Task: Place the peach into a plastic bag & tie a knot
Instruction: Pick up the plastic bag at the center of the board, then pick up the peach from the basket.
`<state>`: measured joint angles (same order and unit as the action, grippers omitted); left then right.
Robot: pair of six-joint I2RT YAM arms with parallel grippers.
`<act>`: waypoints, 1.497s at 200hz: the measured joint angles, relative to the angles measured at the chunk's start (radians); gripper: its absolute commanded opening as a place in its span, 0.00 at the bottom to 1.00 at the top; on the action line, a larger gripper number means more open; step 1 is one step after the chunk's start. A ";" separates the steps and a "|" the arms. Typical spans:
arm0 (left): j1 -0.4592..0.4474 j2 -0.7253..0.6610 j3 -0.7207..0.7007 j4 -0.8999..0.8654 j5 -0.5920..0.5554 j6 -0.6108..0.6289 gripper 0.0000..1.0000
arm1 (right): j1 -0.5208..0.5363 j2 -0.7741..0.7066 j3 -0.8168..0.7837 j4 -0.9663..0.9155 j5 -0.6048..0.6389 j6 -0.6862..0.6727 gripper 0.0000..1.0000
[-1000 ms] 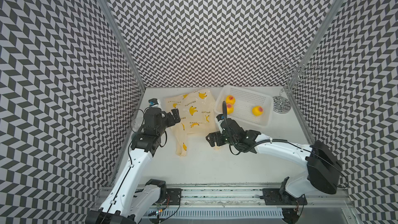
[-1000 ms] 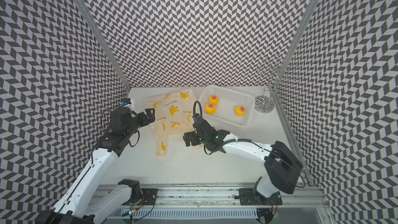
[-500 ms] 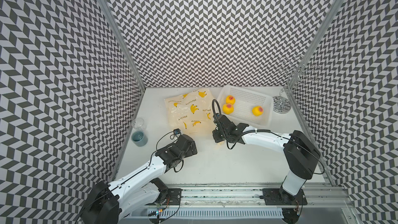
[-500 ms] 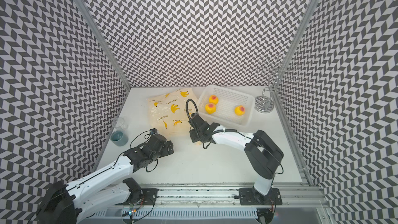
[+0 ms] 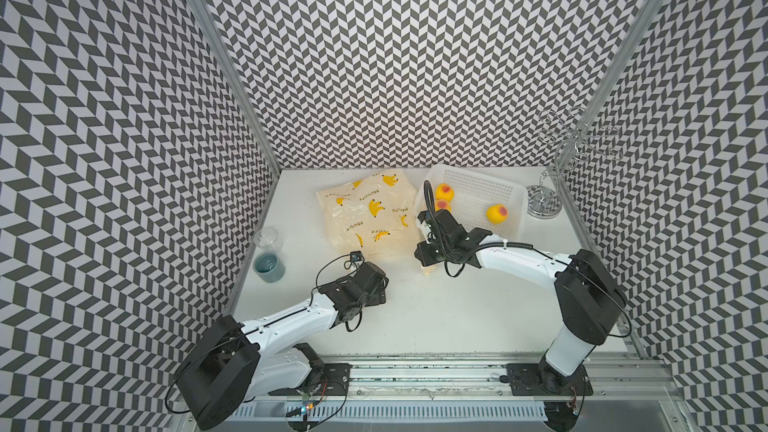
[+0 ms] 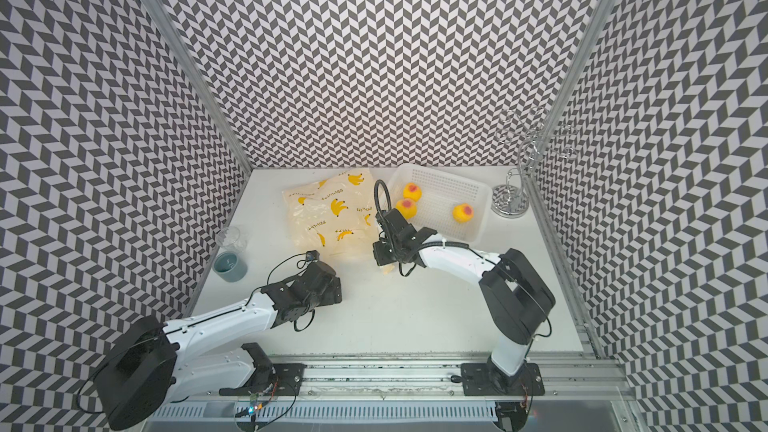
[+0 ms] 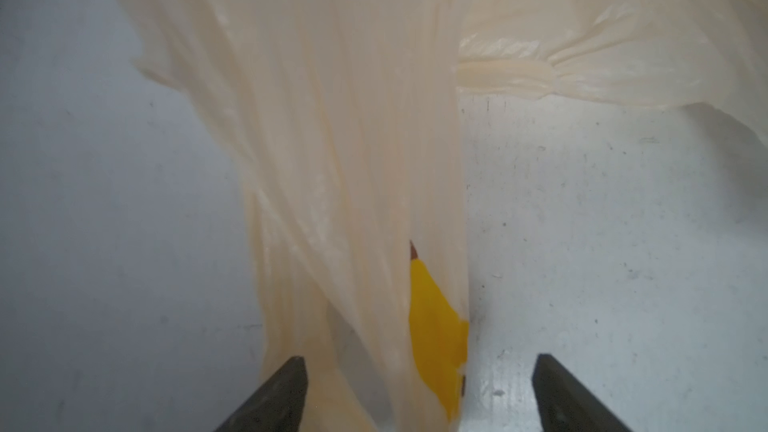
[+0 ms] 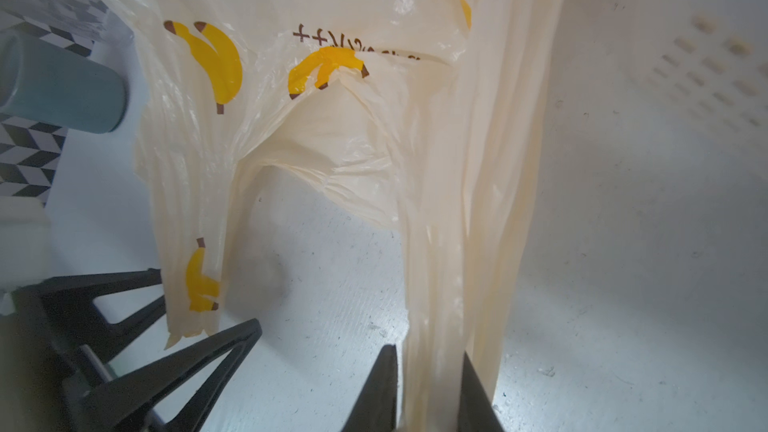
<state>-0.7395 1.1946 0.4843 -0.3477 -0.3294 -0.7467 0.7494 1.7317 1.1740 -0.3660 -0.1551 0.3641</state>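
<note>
Aluminium rail (image 5: 415,371), nearest edge, on which both arm bases are carried. White table (image 5: 457,305), scuffed and finely speckled. Left gripper (image 7: 419,359): jaws set well apart astride one handle strip (image 7: 361,201), nothing clamped; the placement is judged a readying for a pinch. Right gripper (image 8: 426,355): jaws drawn narrow and closed upon the other handle strip (image 8: 465,243), which is held out straight from the bag's mouth. Plastic bag (image 5: 365,209): laid flat mid-table, seemingly empty, with no knot formed. One strip to each gripper is judged the means by which the mouth is to be spread for loading. Teal cup (image 5: 270,268) and clear beaker (image 5: 268,238) are set by the wall on the left arm's side. White perforated basket (image 5: 473,195), just beside the bag, in which three peaches (image 5: 497,214) are kept, none bagged. Chrome wire stand (image 5: 543,203), placed in the far corner. Chevron-patterned walls (image 5: 415,56), by which three sides are enclosed.
</note>
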 measured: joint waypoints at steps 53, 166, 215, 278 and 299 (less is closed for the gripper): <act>0.000 0.051 0.064 -0.069 -0.059 0.027 0.02 | -0.042 -0.027 0.000 -0.008 -0.044 -0.018 0.17; 0.327 -0.136 0.496 -0.267 0.715 0.307 0.00 | -0.159 -0.148 0.023 -0.082 -0.081 -0.082 0.73; 0.387 -0.111 0.624 -0.342 0.888 0.349 0.00 | -0.352 -0.294 0.092 -0.008 0.119 -0.023 0.87; 0.442 -0.071 0.795 -0.440 0.993 0.421 0.00 | -0.465 0.129 0.261 -0.103 0.443 -0.047 0.90; 0.446 -0.060 0.794 -0.447 1.019 0.423 0.00 | -0.465 0.167 0.257 -0.147 0.499 -0.064 0.91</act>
<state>-0.2939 1.1343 1.2785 -0.7944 0.6895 -0.3233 0.2844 1.8984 1.4311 -0.5133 0.3443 0.2996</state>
